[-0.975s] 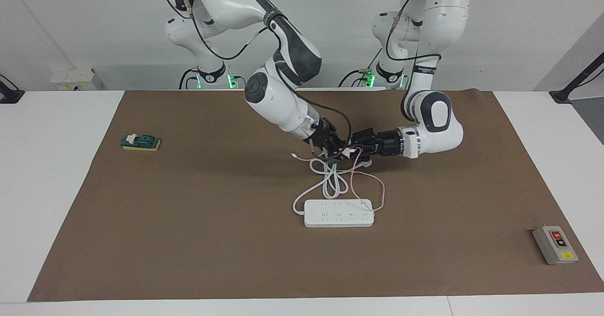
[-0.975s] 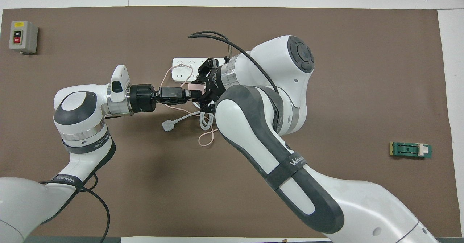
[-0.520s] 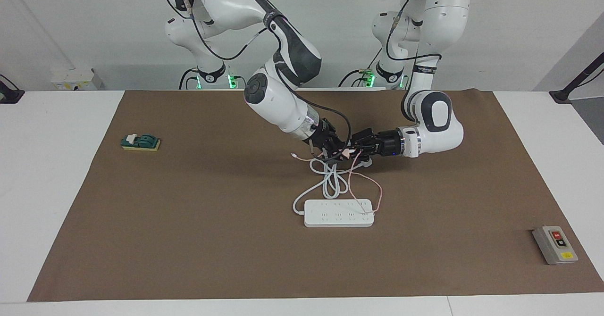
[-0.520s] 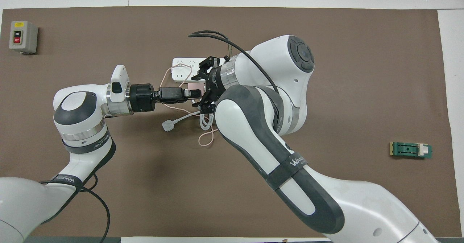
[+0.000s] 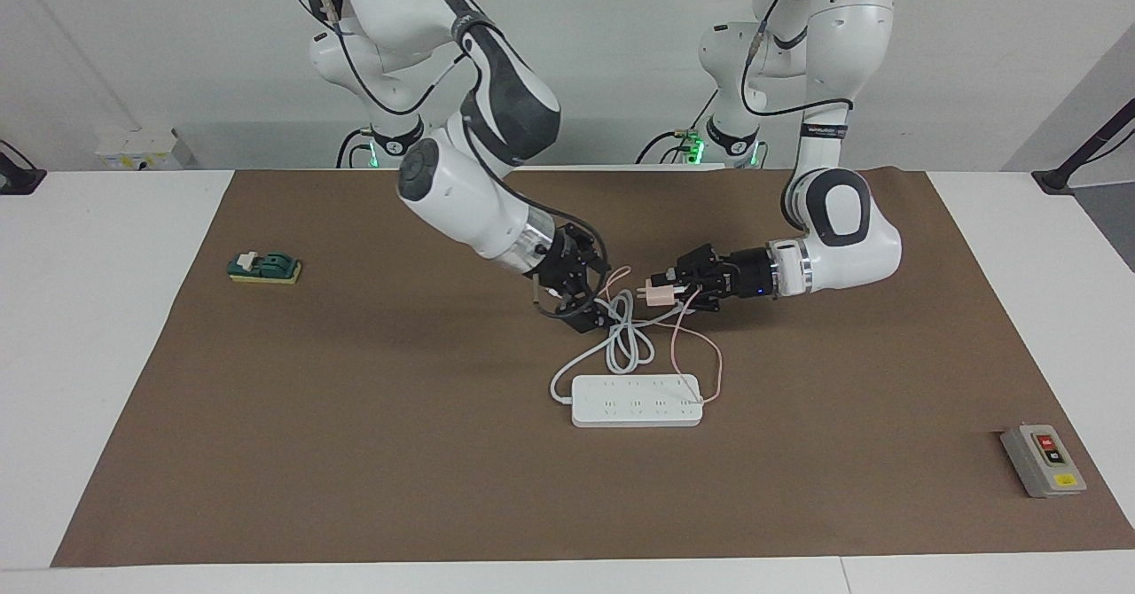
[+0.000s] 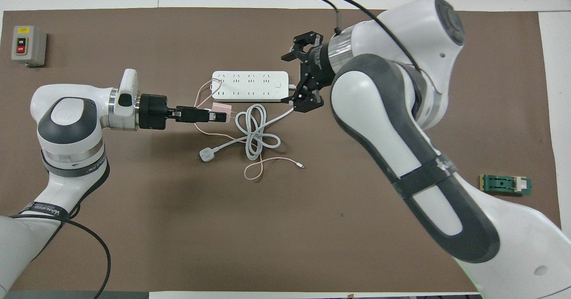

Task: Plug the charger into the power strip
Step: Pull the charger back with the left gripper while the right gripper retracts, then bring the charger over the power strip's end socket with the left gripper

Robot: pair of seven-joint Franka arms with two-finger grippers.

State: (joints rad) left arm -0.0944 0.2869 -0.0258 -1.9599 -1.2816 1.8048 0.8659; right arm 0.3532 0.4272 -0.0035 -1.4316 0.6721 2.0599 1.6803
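Overhead view first: a second ago both grippers met at the charger [image 6: 221,110]; now the right gripper [image 6: 299,76] has let go, its fingers spread wide, and has swung off toward its own end of the power strip [image 6: 250,85]. The left gripper [image 6: 217,115] alone carries the pale-pink charger, clamped on it, so I judge the handover complete and insertion the step ahead.

Facing view confirms it: the charger [image 5: 657,293] is in the air over the coiled white cord [image 5: 623,342], nearer the robots than the power strip [image 5: 637,400], which lies flat on the brown mat [image 5: 355,417]. I cannot make out its prongs.

Pose: my left arm reaches in low with its forearm nearly level, wrist horizontal. My right arm angles down, gripper [image 5: 576,297] empty well above the cord. The thin pink cable [image 5: 700,346] trails onto the strip and may snag.
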